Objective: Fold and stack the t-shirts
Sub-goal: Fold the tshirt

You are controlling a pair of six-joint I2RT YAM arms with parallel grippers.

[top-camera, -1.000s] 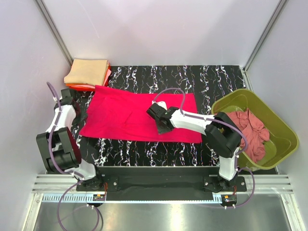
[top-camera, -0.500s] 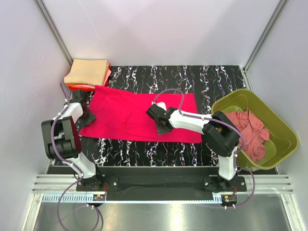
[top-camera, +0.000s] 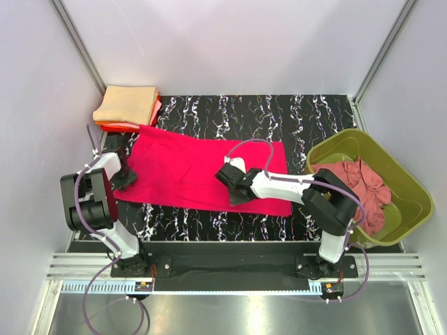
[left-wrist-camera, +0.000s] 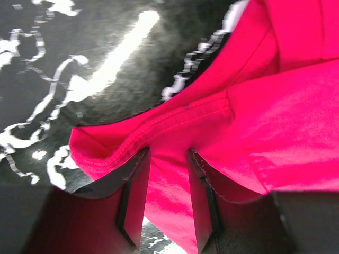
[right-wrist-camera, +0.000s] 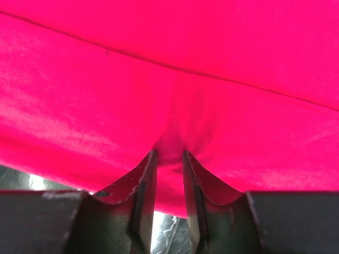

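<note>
A bright crimson-pink t-shirt [top-camera: 181, 164] lies spread across the black marbled mat [top-camera: 293, 112]. My left gripper [top-camera: 124, 176] is at its left edge, part open around a bunched hem; in the left wrist view that crimson-pink cloth [left-wrist-camera: 275, 121] fills the gap of the left gripper [left-wrist-camera: 168, 159]. My right gripper [top-camera: 234, 188] sits on the shirt's near middle and presses on the cloth with its fingers part open, shown in the right gripper [right-wrist-camera: 169, 156] view. A dusty rose t-shirt [top-camera: 363, 185] lies crumpled in the tub. Folded t-shirts [top-camera: 128, 105], tan on top of pink and orange-red, are stacked at the far left.
The olive-green tub [top-camera: 405, 202] stands at the right edge of the table, close to the right arm's elbow. Grey walls close in the left, back and right. The folded stack touches the crimson shirt's far left corner.
The left arm swung in and its gripper settled on the shirt's left edge. The right gripper shifted slightly nearer, dragging the cloth with it.
</note>
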